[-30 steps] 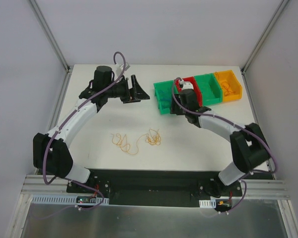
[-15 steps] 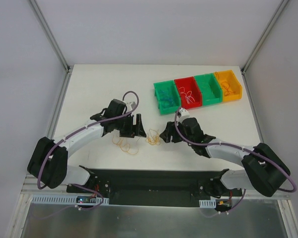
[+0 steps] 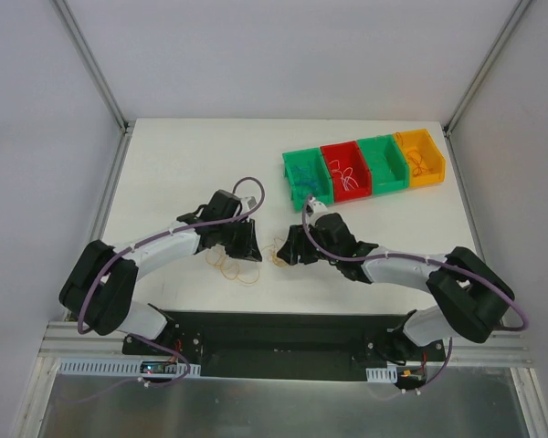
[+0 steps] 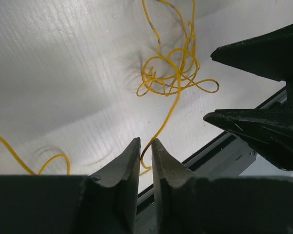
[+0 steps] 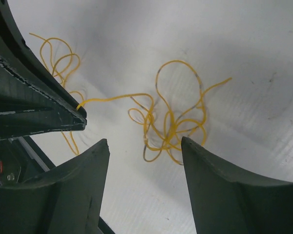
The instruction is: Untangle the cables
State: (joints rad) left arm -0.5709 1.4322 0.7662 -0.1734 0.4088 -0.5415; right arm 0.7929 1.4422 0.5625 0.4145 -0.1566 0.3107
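My left gripper (image 4: 145, 144) pinches one strand of the yellow cables (image 4: 172, 80), knotted on the table (image 3: 173, 164) between my arms. My right gripper (image 5: 145, 142) hangs open over the knot. Beyond, the green bin (image 3: 289, 178) holds bluish strands, the red bin (image 3: 338, 148) white ones, the orange bin (image 3: 436, 164) orange ones

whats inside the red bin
Whitish cables curl on the floor of the red bin. Anything lying under those curls is covered and cannot be seen from above.

We see white table (image 4: 63, 58): matt, fine ribs. Yellow cables (image 4: 173, 80): smooth, plastic skin. Fingers (image 5: 224, 195): black matt plastic.
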